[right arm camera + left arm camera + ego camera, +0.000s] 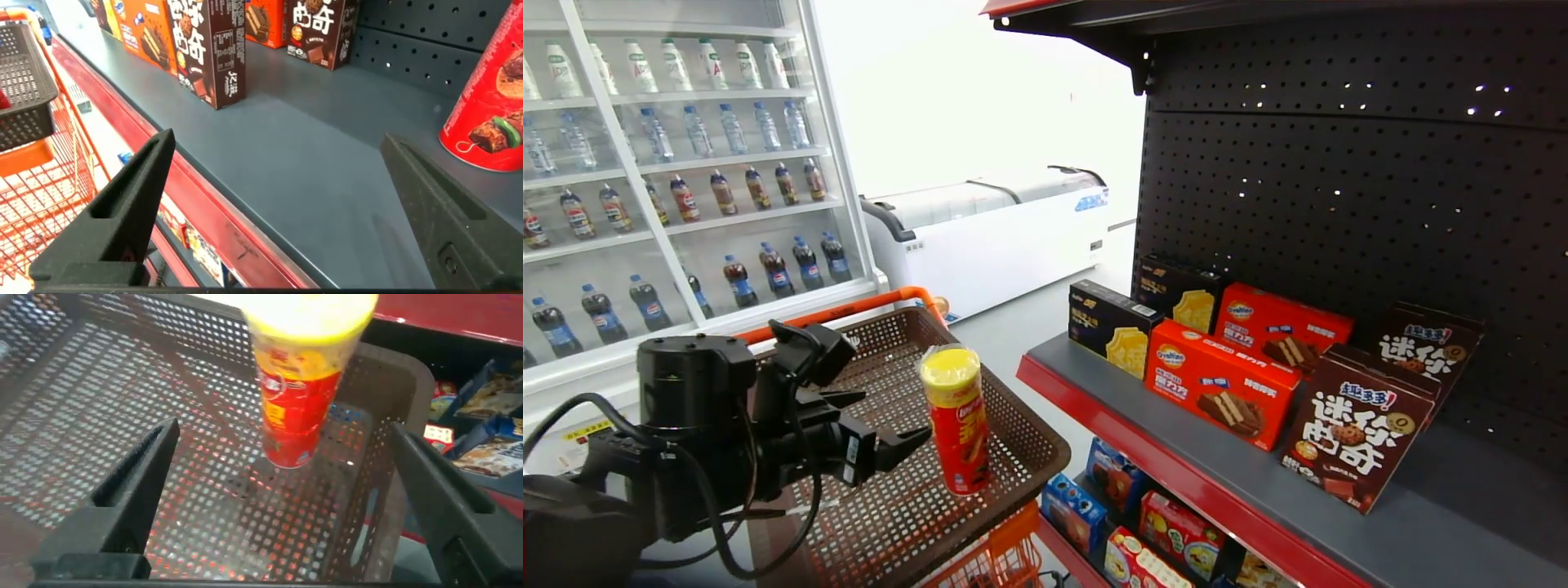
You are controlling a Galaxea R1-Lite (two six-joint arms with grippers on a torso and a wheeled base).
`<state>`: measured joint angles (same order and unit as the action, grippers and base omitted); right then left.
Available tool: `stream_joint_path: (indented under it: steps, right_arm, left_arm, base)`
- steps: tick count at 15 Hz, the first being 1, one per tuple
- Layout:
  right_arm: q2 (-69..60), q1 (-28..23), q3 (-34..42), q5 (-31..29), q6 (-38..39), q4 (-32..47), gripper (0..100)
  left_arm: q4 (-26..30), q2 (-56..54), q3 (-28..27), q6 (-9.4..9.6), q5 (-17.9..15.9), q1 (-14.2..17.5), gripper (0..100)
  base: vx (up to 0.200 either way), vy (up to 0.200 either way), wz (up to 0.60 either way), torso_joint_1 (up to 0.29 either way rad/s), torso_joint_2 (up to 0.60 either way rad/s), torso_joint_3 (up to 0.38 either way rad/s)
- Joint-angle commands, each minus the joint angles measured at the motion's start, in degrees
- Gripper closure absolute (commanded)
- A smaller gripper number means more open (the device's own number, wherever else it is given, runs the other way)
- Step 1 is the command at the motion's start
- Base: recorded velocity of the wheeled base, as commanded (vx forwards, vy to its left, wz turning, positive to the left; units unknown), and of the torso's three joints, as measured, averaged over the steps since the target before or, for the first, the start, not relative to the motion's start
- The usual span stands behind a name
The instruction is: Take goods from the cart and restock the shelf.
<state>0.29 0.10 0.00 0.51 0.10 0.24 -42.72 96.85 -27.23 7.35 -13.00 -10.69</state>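
Head view: we see the left gripper (890, 420) over the brown perforated plastic basket (1029, 445) on top of the orange wire cart (849, 309). Its fingers are spread and hold nothing, with the tips just short of the red cylindrical chip can with a yellow plastic lid (957, 420). The chip can stands upright in the basket, toward its shelf-side rim. Beside the cart, the grey metal shelf deck with a red front edge (1176, 478) carries black cardboard boxes (1112, 327), red cardboard boxes (1221, 384) and dark brown cardboard boxes (1356, 433). Left wrist view: the black fingers (135, 494) are wide apart and the chip can (298, 384) is upright ahead between them, untouched. Right wrist view: the right gripper (278, 140) is spread and empty above the bare shelf deck (310, 171). A second red can (490, 98) stands on the deck near one finger, with dark brown cardboard boxes (208, 57) farther along.
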Motion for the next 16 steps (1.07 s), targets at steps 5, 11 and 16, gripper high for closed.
stream_joint_path:
  steps: [5,11,16]
  right_arm:
    - [-0.03,-0.01,0.00,0.02,-0.01,0.02,0]
    - [-0.03,-0.01,0.00,0.02,-0.01,0.02,0]
    - [-0.03,-0.01,0.00,0.02,-0.01,0.02,0]
  left_arm:
    - [-4.57,12.13,-3.18,-3.48,2.10,-5.66,0]
    - [-10.63,20.48,-5.73,-3.48,6.58,-7.24,0]
    - [-18.72,25.93,-8.27,-3.31,7.19,-7.85,0]
  base:
    - [0.000,0.000,0.00,0.000,0.00,0.000]
    - [0.000,0.000,0.00,0.000,0.00,0.000]
    - [0.000,0.000,0.00,0.000,0.00,0.000]
